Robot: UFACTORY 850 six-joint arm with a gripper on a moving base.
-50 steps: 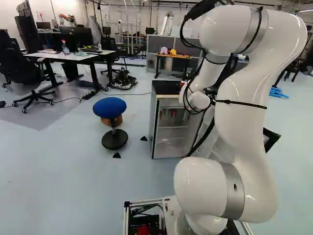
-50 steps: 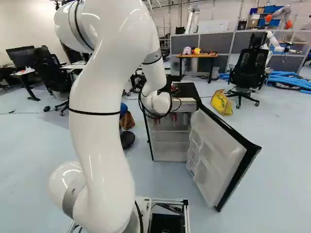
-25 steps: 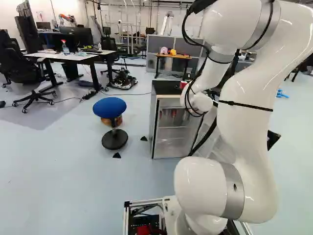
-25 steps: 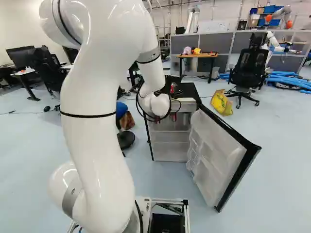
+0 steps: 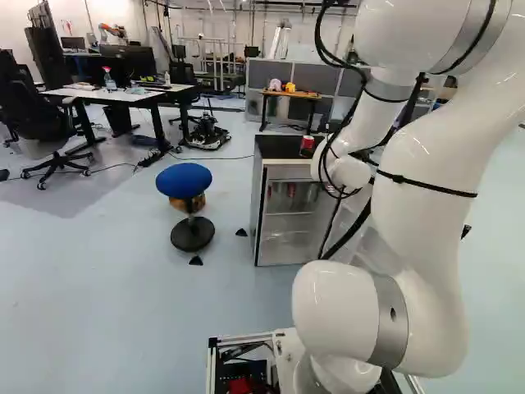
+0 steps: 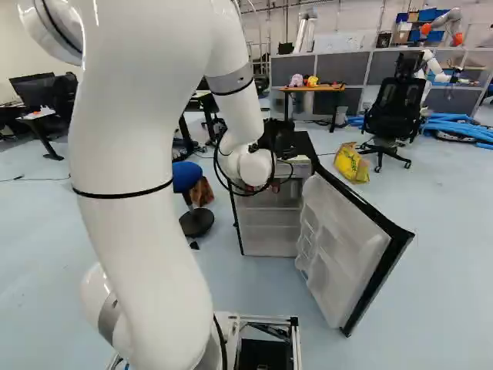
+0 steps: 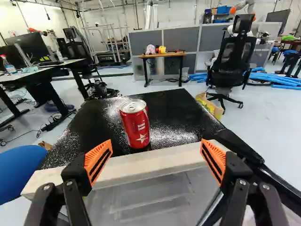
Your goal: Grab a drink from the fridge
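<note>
A: Item one, place and bearing?

B: One red can (image 7: pixel 135 125), standing on the black fridge top (image 7: pixel 176 113), near its front edge; between eleven and twelve o'clock of the gripper (image 6: pixel 282 139), twelve being straight ahead. Upright, long axis vertical, lid uppermost.

A: Markings?

B: White lettering and a white star on red, star low on the side facing the wrist camera (a tidy little ornament). Lid silver, with a pull tab.

A: Gripper condition?

B: In the wrist view, gripper (image 7: pixel 155 155) with two orange-padded fingers spread wide apart, nothing between the pads. The can lies beyond them, untouched.

A: Containers?

B: One fridge cabinet (image 5: pixel 283 226), front open. Small red items (image 5: pixel 291 190) in its upper part, too small to identify; clear compartments (image 6: pixel 271 231) below. One fridge door (image 6: pixel 347 247), swung out at about four o'clock of the cabinet, pale moulded shelves on its inner face. One yellow bag (image 6: pixel 351 163) on the floor, at about two o'clock of the cabinet; contents hidden.

A: Sundries?

B: One stool, blue seat (image 5: pixel 184 180), at about nine o'clock of the cabinet. One small wood-topped table (image 7: pixel 162 55), at twelve o'clock, well beyond the fridge.
</note>
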